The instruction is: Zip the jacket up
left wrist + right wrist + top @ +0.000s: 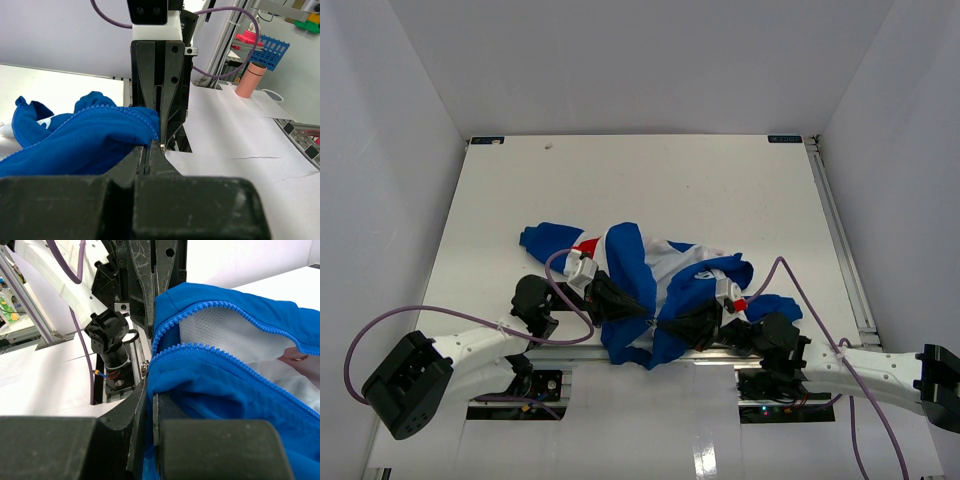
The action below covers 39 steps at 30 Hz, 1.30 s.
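As the left hand (151, 149) and right hand (150, 390) both pinch the jacket (630, 262), slipping fabric could misalign its zipper (220, 357).

You get no readable text in any view. The white lettering on the jacket (630, 265) is too small to make out from the top camera. The two dark corner tags (488, 140) at the far edge of the table (670, 190) are just blurs.

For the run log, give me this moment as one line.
jacket: crumpled, unzipped | zipper: teeth apart | left gripper: shut on jacket | right gripper: shut on jacket
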Available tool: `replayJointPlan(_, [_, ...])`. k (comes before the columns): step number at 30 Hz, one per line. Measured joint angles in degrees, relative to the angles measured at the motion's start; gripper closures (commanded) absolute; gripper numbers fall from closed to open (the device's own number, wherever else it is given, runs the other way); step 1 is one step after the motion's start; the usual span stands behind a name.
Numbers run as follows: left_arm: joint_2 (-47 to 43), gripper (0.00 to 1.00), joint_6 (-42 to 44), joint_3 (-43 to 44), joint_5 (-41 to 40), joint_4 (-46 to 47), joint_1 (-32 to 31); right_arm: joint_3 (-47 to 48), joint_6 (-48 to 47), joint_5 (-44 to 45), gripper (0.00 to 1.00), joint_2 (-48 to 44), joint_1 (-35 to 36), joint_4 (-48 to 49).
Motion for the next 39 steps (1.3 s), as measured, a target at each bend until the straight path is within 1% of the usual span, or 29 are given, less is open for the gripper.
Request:
replayJointPlan(13, [0.4,1.0,0.1,0.0,-0.1,0.1,0.0,0.7,0.1,1.6,0.92,0.8,0.0,0.1])
replayJointPlan(23, [0.4,1.0,1.2,0.0,-1.7,0.0,0.0,0.7,0.8,2.7,0.92,0.8,0.0,1.1])
replayJointPlan(32, [0.2,1.0,3.0,0.0,-3.4,-1.8,0.0,0.7,1.8,4.2,0.92,1.5,0.0,2.9])
replayJointPlan(39, [-0.1,1.0,4.0,0.0,-3.2,-2.5,0.0,0.3,1.9,5.8,0.92,0.7,0.0,2.9])
